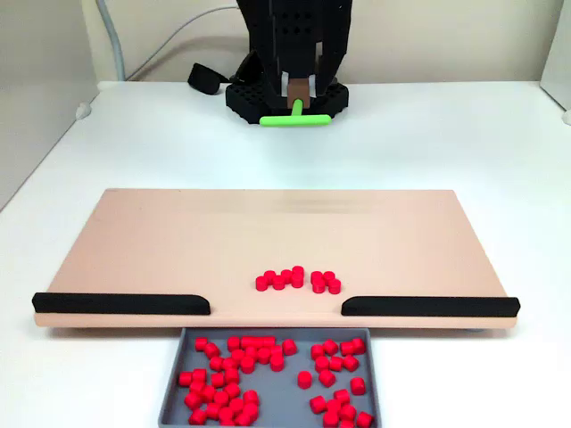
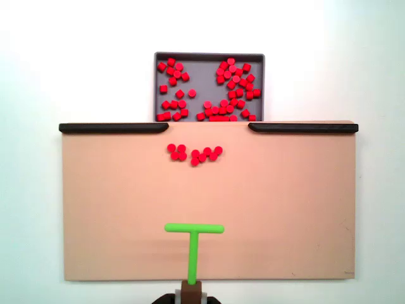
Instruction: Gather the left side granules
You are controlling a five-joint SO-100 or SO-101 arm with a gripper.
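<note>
The granules [image 1: 298, 280] lie clustered on my tan board [image 1: 178, 241], just short of the gap between two black rails [image 1: 121, 303], with the grey tray [image 1: 171, 392] of many more red pellets [image 1: 234, 370] beyond that gap. In one fixed view my claw [image 2: 192, 288] grips the green T-tool [image 2: 193, 237] by its stem; the other fixed view seems to show the tool raised off the board.

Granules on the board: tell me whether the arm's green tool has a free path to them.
Probably yes. The board lies bare between the green T-shaped tool and the granules; nothing stands between them.
</note>
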